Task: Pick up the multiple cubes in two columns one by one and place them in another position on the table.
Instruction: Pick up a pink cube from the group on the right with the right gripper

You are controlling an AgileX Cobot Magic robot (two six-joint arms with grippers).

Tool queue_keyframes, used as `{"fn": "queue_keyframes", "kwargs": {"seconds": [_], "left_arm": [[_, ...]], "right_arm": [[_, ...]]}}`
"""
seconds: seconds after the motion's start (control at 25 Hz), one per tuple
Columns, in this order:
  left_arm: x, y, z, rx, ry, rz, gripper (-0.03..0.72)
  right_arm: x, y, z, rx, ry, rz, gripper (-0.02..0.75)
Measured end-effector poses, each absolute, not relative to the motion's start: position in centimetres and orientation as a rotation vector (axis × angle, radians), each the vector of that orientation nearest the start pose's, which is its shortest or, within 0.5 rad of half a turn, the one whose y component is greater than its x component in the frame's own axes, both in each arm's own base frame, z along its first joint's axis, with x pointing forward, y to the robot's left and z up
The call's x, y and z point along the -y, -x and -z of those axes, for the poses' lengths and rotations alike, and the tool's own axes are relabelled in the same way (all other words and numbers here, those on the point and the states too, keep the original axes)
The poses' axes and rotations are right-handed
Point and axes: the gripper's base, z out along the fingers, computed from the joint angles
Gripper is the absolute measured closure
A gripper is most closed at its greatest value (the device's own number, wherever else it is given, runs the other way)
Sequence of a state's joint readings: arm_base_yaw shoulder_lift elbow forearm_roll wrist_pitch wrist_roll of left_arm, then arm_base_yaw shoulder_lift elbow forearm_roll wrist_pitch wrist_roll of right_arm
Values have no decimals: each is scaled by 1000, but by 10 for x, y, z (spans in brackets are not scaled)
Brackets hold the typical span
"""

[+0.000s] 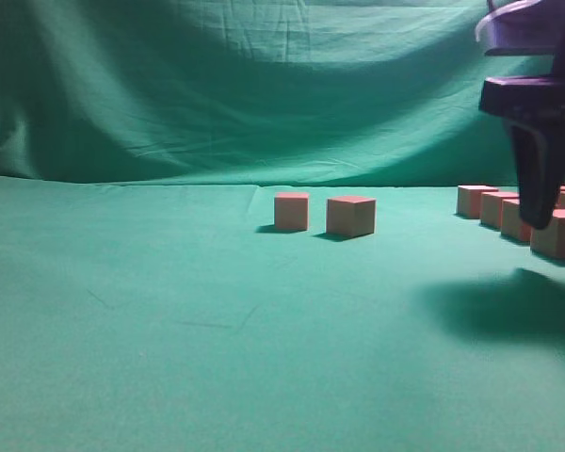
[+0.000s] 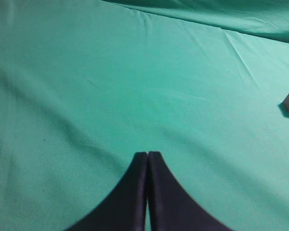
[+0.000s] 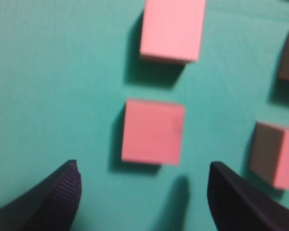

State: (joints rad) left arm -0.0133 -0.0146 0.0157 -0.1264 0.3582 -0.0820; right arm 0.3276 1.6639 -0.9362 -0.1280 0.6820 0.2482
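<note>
Over the green tabletop (image 1: pixel 169 330), the right gripper (image 3: pixel 142 192) hangs with its fingers (image 3: pixel 58 197) spread wide and empty, just above a cube (image 3: pixel 153 131) in the cluster (image 1: pixel 523 215). Two more cubes (image 1: pixel 325 214) sit apart, left of that cluster. The left gripper (image 2: pixel 148 156) is pressed closed, holding nothing.

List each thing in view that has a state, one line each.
left gripper: shut, empty, above bare table.
right gripper: open, empty, above the right-hand cubes.
two middle cubes: resting on the table, apart from each other.
right-hand cubes: resting in rows, ungripped.
</note>
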Motion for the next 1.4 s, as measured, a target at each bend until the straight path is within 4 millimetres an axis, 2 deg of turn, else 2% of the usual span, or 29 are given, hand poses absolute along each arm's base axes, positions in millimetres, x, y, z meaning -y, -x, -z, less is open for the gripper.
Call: {"fn": "queue_keyframes", "kwargs": {"seconds": [0.2, 0.44, 0.64, 0.76, 0.92, 1.04, 1.16, 1.4], "left_arm": [[5, -53, -177, -1839, 141, 190, 688], [5, -53, -177, -1839, 141, 190, 688], [5, -53, -177, -1839, 141, 190, 688], [5, -53, -177, -1839, 141, 190, 688], [5, -53, -177, -1839, 141, 190, 688], [5, -53, -177, -1839, 141, 190, 688], [5, -53, -177, -1839, 141, 190, 688], [5, -53, -177, -1839, 141, 190, 688]], "right_arm": [[-90, -311, -169, -2866, 243, 33, 234], [-93, -320, -155, -2896, 247, 41, 234], [-93, -322, -156, -2892, 246, 40, 479], [-93, -321, -158, -2920, 245, 55, 478], [-95, -329, -176, -2955, 239, 81, 478], [-107, -333, -198, -2988, 292, 91, 478], [-132, -335, -223, -2964, 382, 68, 478], [-199, -333, -277, -2771, 562, -68, 478]]}}
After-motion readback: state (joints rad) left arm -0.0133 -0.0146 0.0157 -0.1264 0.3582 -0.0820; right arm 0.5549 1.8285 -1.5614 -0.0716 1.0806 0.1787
